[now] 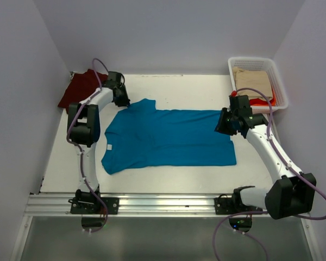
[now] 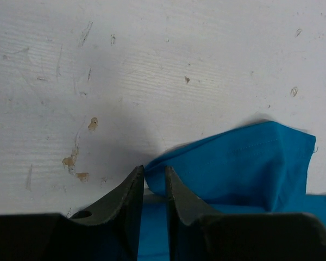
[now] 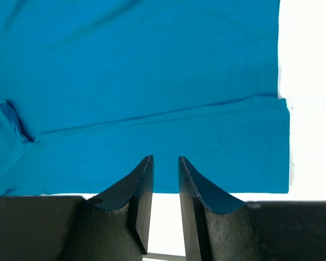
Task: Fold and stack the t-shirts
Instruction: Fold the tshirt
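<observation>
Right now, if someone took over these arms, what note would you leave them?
Left gripper: jaws nearly together at a sleeve edge of the blue shirt; a grip can't be confirmed.
Right gripper: slightly open over its hem corner, holding nothing.
The blue shirt lies partly folded in the middle; the maroon shirt sits at the far left corner.
Done: blue's near side folded in.
Left: fold, then stack both.

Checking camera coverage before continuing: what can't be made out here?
Maroon t-shirt: top view, left arm covers part.
Cloths in the basket: top view, right arm's cable crosses them.
Left gripper: left wrist view, unclear whether it pinches the teal t-shirt.
</observation>
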Controlling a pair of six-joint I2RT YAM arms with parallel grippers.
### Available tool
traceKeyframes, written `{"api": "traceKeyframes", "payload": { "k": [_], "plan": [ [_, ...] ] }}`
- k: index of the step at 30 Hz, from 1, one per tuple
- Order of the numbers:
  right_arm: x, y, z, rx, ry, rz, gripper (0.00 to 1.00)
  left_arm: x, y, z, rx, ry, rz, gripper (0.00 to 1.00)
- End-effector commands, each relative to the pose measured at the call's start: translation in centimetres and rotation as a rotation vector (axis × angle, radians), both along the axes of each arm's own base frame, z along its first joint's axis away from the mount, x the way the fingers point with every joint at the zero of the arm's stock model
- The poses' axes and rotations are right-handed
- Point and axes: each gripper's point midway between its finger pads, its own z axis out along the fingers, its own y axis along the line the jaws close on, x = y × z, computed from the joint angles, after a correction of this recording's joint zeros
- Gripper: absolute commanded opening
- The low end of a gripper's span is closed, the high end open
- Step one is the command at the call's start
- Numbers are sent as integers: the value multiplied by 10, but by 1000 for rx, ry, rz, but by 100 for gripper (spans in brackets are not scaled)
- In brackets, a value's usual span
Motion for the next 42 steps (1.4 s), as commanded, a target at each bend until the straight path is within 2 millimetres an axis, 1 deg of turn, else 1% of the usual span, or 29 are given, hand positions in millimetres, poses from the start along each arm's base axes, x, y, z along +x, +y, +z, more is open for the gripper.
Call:
{"api": "traceKeyframes", "payload": {
  "k": [1, 9, 12, 16, 19, 24, 29, 33, 34, 35, 38, 39, 40, 42],
  "plan": [
    [-2, -2, 10, -12, -34, 9, 29, 9, 2, 7, -16, -14, -15, 25],
    [-4, -2, 11, -13, -37, 8, 28, 8, 13, -7, -5, 6, 5, 23],
    [-5, -6, 12, -31, -40, -4, 28, 4, 13, -7, -17, 18, 4, 23],
    [-3, -6, 14, -29, -50, -8, 28, -3, 12, -1, -32, 13, 6, 30],
    [-2, -6, 12, -32, -45, -9, 28, -5, 9, 2, -49, 4, -6, 34],
    [-1, -7, 13, -30, -45, -13, 28, -7, 0, -10, -85, 29, -32, 34],
    [-2, -10, 13, -45, -46, -21, 27, -10, -7, -15, -128, 39, -41, 29],
    [-1, -11, 13, -48, -45, -25, 25, -12, -12, -15, -156, 40, -53, 15],
    [-2, -10, 12, -48, -44, -23, 25, -11, -13, -15, -159, 38, -55, 5],
    [-1, -10, 12, -48, -44, -23, 24, -11, -13, -15, -160, 39, -56, 0],
    [0, -10, 10, -50, -45, -26, 16, -12, -13, -15, -156, 38, -59, 0],
    [0, -11, 10, -50, -44, -30, 14, -11, -13, -13, -155, 29, -59, 0],
    [1, -11, 8, -52, -46, -30, 9, -10, -13, -10, -155, 18, -61, 0],
    [1, -11, 5, -55, -39, -31, 7, -5, -12, 1, -154, -21, -61, 0]
  ]
}}
